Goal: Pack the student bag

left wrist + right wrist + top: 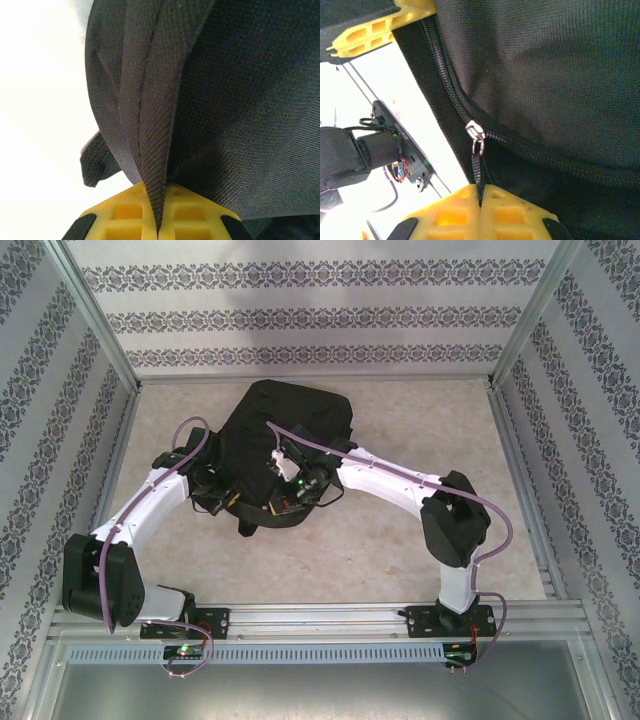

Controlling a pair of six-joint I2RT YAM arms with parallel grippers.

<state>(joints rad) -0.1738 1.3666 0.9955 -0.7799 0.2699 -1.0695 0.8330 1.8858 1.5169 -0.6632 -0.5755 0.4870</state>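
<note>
Student bag [290, 420] black woven fabric, rounded; left gripper [159, 231] pinching fabric fold [150, 150], right gripper [481, 199] pinching zipper pull [477, 162]

Black fabric student bag [290, 425], lying slumped

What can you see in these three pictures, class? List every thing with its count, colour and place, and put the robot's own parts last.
student bag: one, black, on the far middle of the table, between the two arms
zipper pull: one, silver slider with a black cord, on the bag's zipper track
table: one, pale beige, under the bag
walls: three, white with dark floral bands, left, far and right of the table
rail: one, silver, along the near edge, carrying both arm bases
left arm: one, white and black, reaching to the bag's left edge
right arm: one, white and black, reaching over the bag's near part
left gripper: one, yellow pads, shut on a fold of the student bag
right gripper: one, yellow pads, shut on the zipper pull's cord
</note>
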